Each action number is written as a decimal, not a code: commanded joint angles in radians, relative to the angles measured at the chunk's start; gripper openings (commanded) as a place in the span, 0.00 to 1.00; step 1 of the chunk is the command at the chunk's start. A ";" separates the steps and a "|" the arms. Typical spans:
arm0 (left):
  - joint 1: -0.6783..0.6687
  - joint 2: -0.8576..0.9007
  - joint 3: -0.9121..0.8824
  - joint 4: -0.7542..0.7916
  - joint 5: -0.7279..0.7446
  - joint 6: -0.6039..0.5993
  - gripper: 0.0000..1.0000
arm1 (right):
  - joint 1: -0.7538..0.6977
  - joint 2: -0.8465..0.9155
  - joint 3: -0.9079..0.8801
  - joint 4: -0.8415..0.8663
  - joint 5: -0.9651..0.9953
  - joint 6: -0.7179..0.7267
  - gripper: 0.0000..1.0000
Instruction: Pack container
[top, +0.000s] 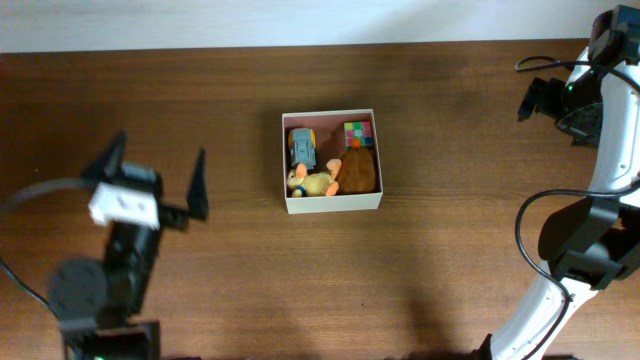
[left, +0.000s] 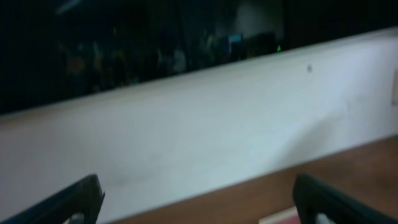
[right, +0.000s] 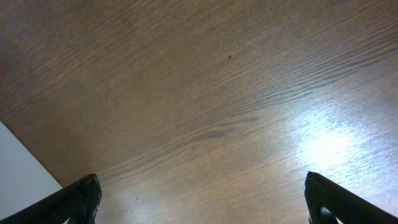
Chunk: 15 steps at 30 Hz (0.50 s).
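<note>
— Where does the container (top: 331, 206) sit?

— On the wooden table (top: 200, 100), between the two arms. It lies off to the right of the left gripper (top: 157, 170) and well apart from it. From the right gripper (top: 538, 101) it is away to the left and a little nearer the robot, also well apart.

— What is inside?

— Four toys, packed close. A grey toy car (top: 303, 148) is in the far-left corner and a many-coloured cube (top: 356, 134) in the far-right one. A yellow plush duck (top: 316, 183) lies along the near wall, touching a brown plush (top: 361, 171) that fills the near-right part.

— And the jaws?

— Both are spread wide and hold nothing. The left wrist view shows its fingers (left: 74, 202) far apart, pointing at a white wall (left: 205, 124) past the table edge. The right wrist view shows its fingers (right: 81, 199) equally wide over bare wood.
</note>
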 joint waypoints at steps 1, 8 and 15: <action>0.005 -0.151 -0.229 0.091 0.028 0.013 0.99 | 0.003 0.007 -0.002 0.000 0.013 0.008 0.99; 0.013 -0.346 -0.464 0.198 0.029 0.013 0.99 | 0.003 0.007 -0.002 0.000 0.013 0.008 0.99; 0.016 -0.460 -0.583 0.179 0.033 0.013 0.99 | 0.003 0.007 -0.002 0.000 0.013 0.008 0.99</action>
